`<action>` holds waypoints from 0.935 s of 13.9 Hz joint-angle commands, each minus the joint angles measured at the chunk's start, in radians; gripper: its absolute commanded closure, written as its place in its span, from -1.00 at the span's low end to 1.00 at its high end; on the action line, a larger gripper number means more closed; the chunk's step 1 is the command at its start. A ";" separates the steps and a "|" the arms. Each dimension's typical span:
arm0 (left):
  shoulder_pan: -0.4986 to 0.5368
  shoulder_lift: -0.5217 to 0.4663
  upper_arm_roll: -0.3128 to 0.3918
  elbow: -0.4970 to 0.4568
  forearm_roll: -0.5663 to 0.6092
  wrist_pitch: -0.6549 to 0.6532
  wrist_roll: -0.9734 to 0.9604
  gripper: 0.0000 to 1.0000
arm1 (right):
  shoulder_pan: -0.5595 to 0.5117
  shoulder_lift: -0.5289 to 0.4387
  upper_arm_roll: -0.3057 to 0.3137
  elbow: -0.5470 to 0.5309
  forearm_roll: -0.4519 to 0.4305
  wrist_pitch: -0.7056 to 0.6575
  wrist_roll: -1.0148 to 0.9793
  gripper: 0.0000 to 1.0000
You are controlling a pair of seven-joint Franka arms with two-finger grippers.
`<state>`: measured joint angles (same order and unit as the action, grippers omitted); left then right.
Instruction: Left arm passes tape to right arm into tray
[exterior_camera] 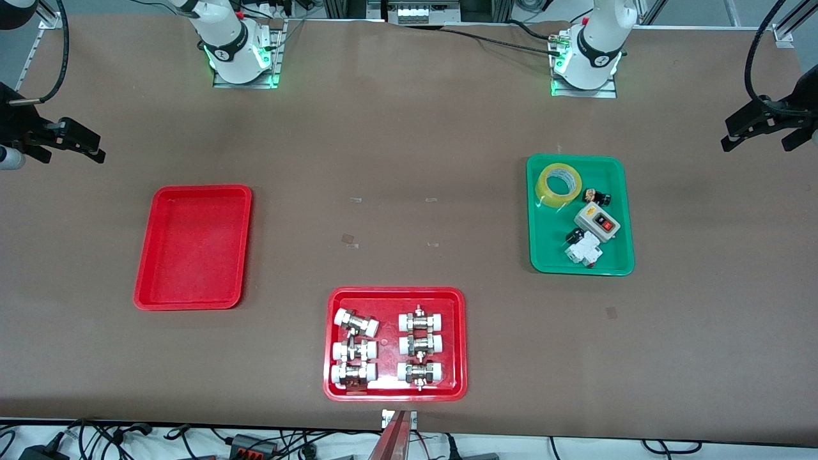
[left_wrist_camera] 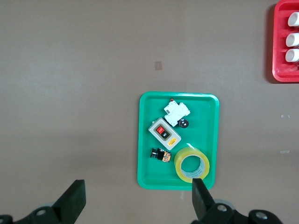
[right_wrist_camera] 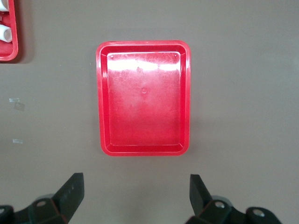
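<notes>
The tape (exterior_camera: pixel 547 193), a yellow translucent roll, lies flat in a green tray (exterior_camera: pixel 548 250) at the left arm's end of the table, in the corner closest to the arms' bases. In the left wrist view my left gripper (left_wrist_camera: pixel 135 204) hangs open high over the table beside that green tray (left_wrist_camera: pixel 150 161), one fingertip (left_wrist_camera: pixel 200 193) overlapping the tape (left_wrist_camera: pixel 179 164). The plain red tray (exterior_camera: pixel 192 249) sits empty at the right arm's end. My right gripper (right_wrist_camera: pixel 135 195) is open high above the table, just off the tray (right_wrist_camera: pixel 144 102). Both grippers show in the front view.
The green tray also holds a grey switch box (exterior_camera: pixel 597 222), a white breaker (exterior_camera: pixel 585 249) and a small dark part (exterior_camera: pixel 597 196). A wider red tray (exterior_camera: pixel 396 294) with several pipe fittings sits nearest the front camera. My dark grippers hang at both table ends.
</notes>
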<state>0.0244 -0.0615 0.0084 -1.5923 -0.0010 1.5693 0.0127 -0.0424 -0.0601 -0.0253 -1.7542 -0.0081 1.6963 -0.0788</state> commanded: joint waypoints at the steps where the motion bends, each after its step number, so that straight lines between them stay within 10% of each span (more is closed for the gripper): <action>1: 0.002 -0.023 -0.001 -0.018 -0.024 -0.002 0.001 -1.00 | 0.004 -0.018 0.001 -0.007 -0.007 -0.010 0.004 -1.00; 13: 0.000 -0.014 -0.001 -0.017 -0.024 -0.003 -0.002 -1.00 | 0.001 -0.006 -0.001 0.016 -0.009 -0.015 -0.015 -1.00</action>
<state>0.0241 -0.0614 0.0084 -1.5926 -0.0010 1.5693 0.0127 -0.0422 -0.0603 -0.0254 -1.7538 -0.0081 1.6964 -0.0789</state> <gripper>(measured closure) 0.000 0.000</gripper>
